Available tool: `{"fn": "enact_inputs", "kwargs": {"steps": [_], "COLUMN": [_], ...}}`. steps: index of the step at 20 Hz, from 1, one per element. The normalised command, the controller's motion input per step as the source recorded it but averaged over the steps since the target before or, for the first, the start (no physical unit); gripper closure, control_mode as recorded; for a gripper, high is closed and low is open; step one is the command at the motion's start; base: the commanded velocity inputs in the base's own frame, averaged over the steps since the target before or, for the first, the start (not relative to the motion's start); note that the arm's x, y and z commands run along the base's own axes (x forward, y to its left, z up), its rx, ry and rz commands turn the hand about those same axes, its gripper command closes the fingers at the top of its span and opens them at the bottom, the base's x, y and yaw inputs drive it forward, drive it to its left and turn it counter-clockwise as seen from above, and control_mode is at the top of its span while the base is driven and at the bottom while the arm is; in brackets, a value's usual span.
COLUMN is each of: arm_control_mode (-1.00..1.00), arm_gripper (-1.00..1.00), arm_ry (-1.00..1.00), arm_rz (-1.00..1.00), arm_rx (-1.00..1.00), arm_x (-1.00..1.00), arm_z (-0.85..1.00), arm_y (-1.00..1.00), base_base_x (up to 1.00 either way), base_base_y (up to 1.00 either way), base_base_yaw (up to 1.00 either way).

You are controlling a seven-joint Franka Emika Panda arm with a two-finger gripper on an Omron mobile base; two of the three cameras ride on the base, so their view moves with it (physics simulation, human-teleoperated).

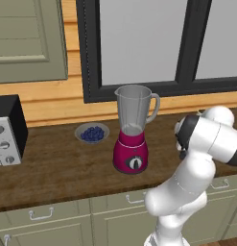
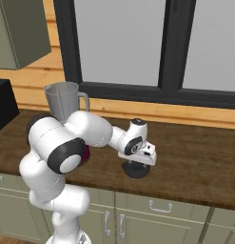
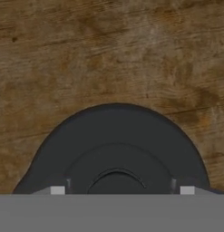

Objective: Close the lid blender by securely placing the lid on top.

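So going left to right along the dark wooden counter [image 1: 53, 163]: we've got the black-and-grey boxy toaster oven [image 1: 7, 129] at the far left edge, then a small grey bowl of blueberries [image 1: 92, 133], then the tall blender with the rounded magenta base and clear greyish jar [image 1: 133, 129], standing upright with its mouth open and nothing on top, so the main job isn't done yet. Further right, well apart from the blender, the flat round black lid [image 2: 135, 169] lies flat on the counter, and our two-finger gripper [image 2: 138, 164] sits right over it, pointing straight down. The hand view shows the lid [image 3: 115, 149] up close, centred between the two pale finger tips [image 3: 57, 190], which sit on either side of its raised middle, so the fingers look spread apart, with no squeeze on anything that we can see. We reckon the hand is lined up like this to pinch that centre knob before carrying the lid over to the jar.
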Motion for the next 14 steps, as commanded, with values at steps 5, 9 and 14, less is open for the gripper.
{"fn": "enact_inputs", "kwargs": {"steps": [5, 9, 14], "arm_control_mode": [-1.00, -1.00, -1.00], "arm_gripper": [1.00, 1.00, 1.00], "arm_ry": [-0.06, -0.07, -0.04], "arm_rz": [0.00, 0.00, 0.00], "arm_rx": [-0.01, 0.05, 0.10], "arm_x": [-0.36, -0.39, -0.24], "arm_z": [-0.56, -0.29, -0.23], "arm_y": [0.66, 0.17, 0.00], "base_base_x": [0.00, 0.00, 0.00], "base_base_y": [0.00, 0.00, 0.00], "base_base_yaw": [0.00, 0.00, 0.00]}}
